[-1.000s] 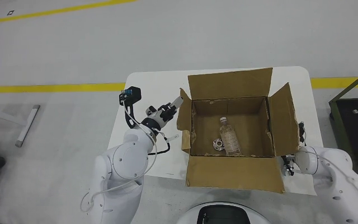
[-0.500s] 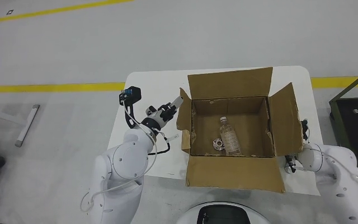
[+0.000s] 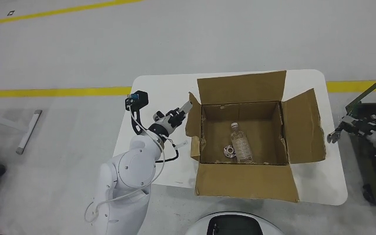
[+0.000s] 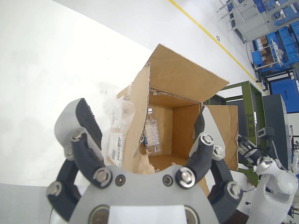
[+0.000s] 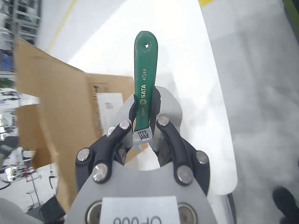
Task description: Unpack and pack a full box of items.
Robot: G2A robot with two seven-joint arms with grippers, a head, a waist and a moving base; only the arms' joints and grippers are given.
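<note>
Box (image 3: 241,88) open on the white table (image 3: 158,94), four flaps splayed out, floor holding just a bottle (image 3: 241,145) and one small metal fitting (image 3: 228,152) as far as I see. Right flap (image 3: 302,126) hangs out toward the table's right edge, between the opening and my right gripper (image 3: 348,125), which sits off past that edge near the green frame (image 4: 254,103). Left gripper (image 3: 187,107) is spread wide, empty, just beside the left flap (image 3: 194,120) and pointed across the opening, so left is the near arm for anything inside; right is well apart. Bottle lies on its side about mid-floor, long axis near-to-far, cap at the far end. Right gripper is pinched on a green-handled wrench (image 5: 145,71), gripped low on the handle by the head, handle sticking straight out past the fingertips along the gripper's own axis. Fitting sits just left of the bottle; touching or not, can't tell. My read: wrench is out of the box, and I can't tell whether it's going to a set-down spot or back in. If back in, the opening lies to that gripper's left, over the right flap, handle leading, so clear flap and wall first.
</note>
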